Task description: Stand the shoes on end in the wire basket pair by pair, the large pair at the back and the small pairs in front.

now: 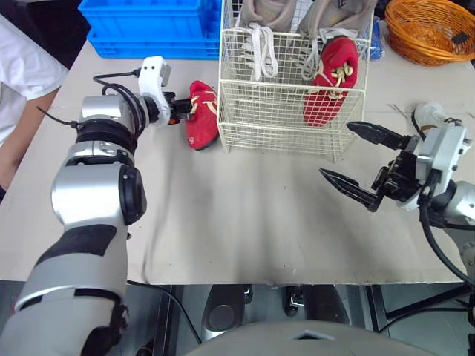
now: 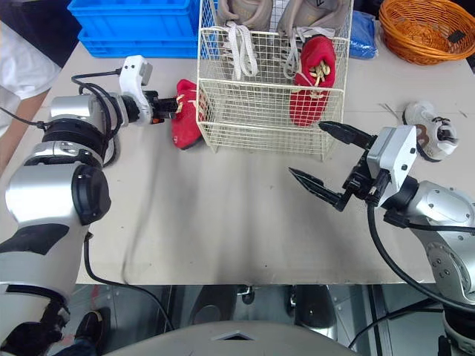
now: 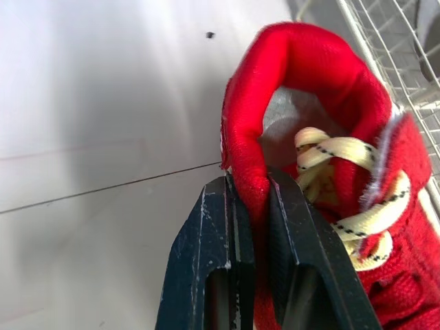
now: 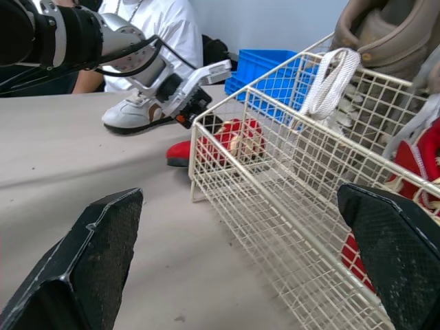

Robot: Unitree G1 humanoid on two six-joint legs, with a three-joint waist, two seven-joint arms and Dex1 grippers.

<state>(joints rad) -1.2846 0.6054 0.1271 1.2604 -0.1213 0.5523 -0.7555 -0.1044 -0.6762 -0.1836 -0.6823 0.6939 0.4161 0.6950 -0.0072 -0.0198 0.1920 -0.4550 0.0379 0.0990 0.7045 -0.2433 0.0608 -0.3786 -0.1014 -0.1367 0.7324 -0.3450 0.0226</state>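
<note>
The white wire basket (image 1: 289, 111) stands at the back middle of the table. A large grey-beige pair (image 1: 271, 15) stands on end at its back, and one red shoe (image 1: 330, 81) stands on end in front of them at the right. A second red shoe (image 1: 202, 115) lies on the table against the basket's left side. My left gripper (image 3: 249, 185) is shut on that shoe's heel collar. My right gripper (image 1: 356, 159) hangs open in front of the basket's right corner, holding nothing. A small white shoe (image 2: 427, 130) lies to the right of it.
A blue crate (image 1: 148, 26) stands behind the basket at the left and an orange wicker basket (image 1: 430, 30) at the back right. A person in a white shirt (image 1: 22, 81) sits at the left edge. Another white shoe (image 4: 134, 113) lies beyond my left arm.
</note>
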